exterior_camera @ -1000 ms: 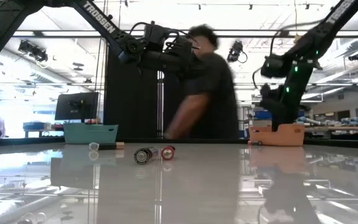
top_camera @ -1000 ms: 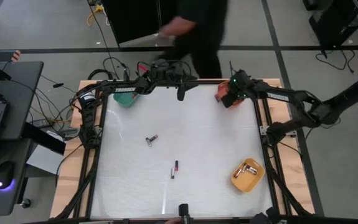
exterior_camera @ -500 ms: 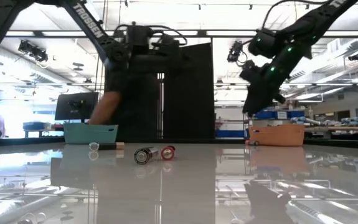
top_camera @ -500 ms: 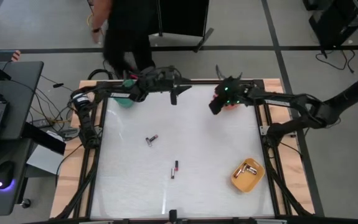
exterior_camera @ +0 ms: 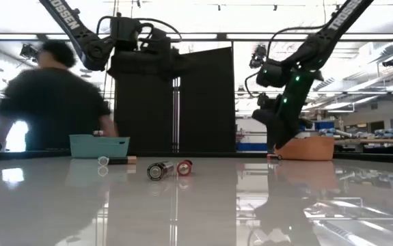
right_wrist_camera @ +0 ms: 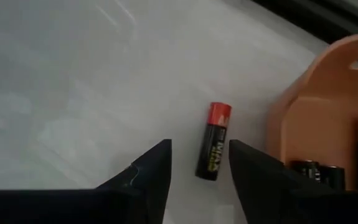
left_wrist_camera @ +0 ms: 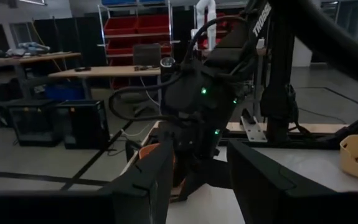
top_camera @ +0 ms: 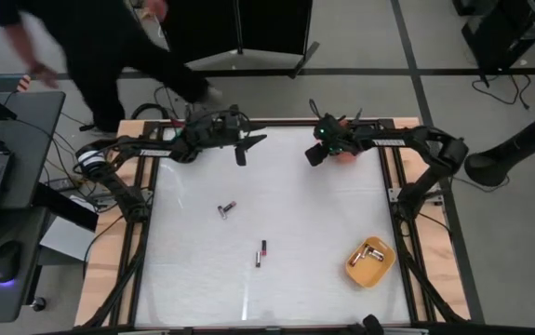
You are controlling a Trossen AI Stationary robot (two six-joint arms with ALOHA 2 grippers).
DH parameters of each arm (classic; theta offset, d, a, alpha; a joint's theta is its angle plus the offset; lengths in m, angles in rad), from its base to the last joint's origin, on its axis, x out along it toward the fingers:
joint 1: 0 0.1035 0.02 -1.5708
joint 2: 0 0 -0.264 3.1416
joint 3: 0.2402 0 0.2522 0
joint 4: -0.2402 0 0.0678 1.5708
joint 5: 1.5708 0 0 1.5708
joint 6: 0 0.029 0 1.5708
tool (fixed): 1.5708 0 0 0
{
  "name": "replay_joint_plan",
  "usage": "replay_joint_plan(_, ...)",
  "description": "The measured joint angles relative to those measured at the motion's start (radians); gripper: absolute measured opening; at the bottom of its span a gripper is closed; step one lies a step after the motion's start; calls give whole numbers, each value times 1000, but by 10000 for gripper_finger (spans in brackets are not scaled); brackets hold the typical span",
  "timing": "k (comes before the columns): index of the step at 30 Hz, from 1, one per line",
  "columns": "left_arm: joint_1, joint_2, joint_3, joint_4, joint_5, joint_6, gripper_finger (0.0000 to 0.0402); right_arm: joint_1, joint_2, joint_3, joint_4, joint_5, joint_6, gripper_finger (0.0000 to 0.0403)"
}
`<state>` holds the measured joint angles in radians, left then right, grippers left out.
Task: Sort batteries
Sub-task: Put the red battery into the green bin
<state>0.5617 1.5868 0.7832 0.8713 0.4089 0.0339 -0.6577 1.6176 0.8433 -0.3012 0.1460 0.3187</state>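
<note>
Right wrist view: right pincer (right_wrist_camera: 198, 163) parted above battery (right_wrist_camera: 213, 142); orange bin (right_wrist_camera: 328, 118) cut off.

We see one battery (right_wrist_camera: 213, 142), black with a red end, lying flat on the white worktop (right_wrist_camera: 73, 81) just beside the orange bin (right_wrist_camera: 328, 112); more dark batteries (right_wrist_camera: 319, 171) lie inside that bin. Near the worktop's middle lie a pair (top_camera: 227, 208), one silvery-dark and one red-banded, touching or nearly so. Nearer the front lie two slim cells (top_camera: 261, 253), roughly end to end. The yellow bin (top_camera: 358, 270) holds further batteries (top_camera: 370, 253).
</note>
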Motion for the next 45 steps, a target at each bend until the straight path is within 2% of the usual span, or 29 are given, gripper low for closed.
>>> replay_joint_plan(6,0,-19,-35,0,-27,15,157,0,62,12,1,78,-7,193)
replay_joint_plan(11,-1,-19,-36,-6,-34,15,157,0,98,12,2,77,-13,191)
replay_joint_plan(16,-1,-19,-36,-8,-35,9,157,0,110,14,6,60,-22,154)
replay_joint_plan(23,-1,-18,-36,-10,-34,-11,157,1,104,13,12,-3,-112,59)
replay_joint_plan(28,-1,-18,-36,-9,-8,-17,157,45,36,5,19,-98,-164,56)
replay_joint_plan(33,-2,-18,-36,-9,-4,-19,157,113,-107,7,60,-84,-190,56)
replay_joint_plan(38,-27,-13,-36,-9,22,-19,157,215,-195,-38,300,-98,-217,56)
replay_joint_plan(45,-60,-13,-36,24,23,-15,158,347,-198,-102,653,-100,-271,56)
